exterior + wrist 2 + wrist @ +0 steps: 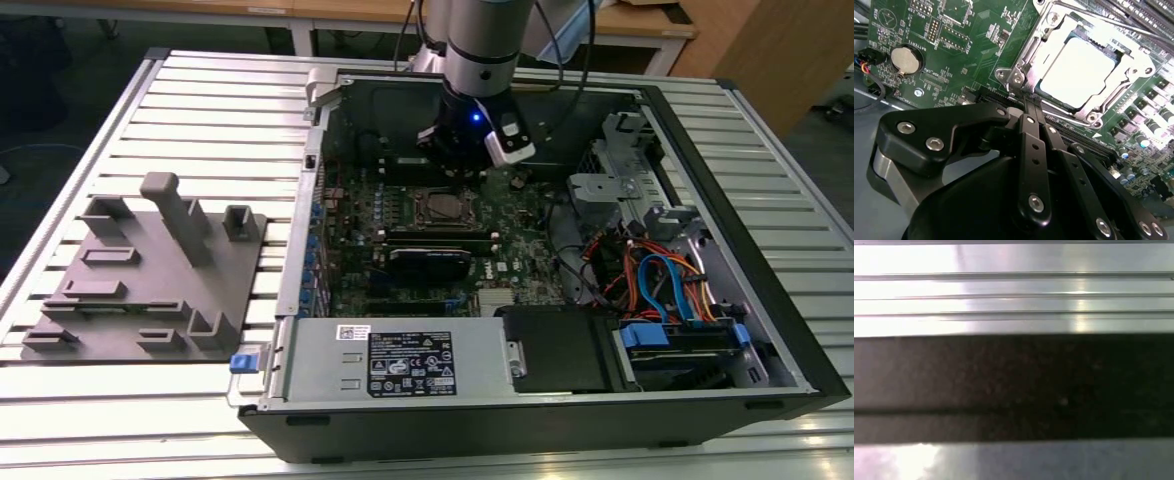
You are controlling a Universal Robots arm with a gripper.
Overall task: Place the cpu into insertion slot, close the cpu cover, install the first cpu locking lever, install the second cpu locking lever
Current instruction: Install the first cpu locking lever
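Now the gripper (1026, 102) sits pinched together, empty, beside the insertion slot (1021, 70). The cpu (1081, 67) lies under its closed cpu cover (1051, 42).

You've got an open computer case (787, 350) on a ribbed metal table (134, 420). Grey labelled power supply box (400, 362) sits at its near edge, blue and orange cables (661, 280) toward the exterior view's right. Grey fixture block (147, 275) lies beside the case. Coin battery (906, 59) sits on the green motherboard (969, 45).
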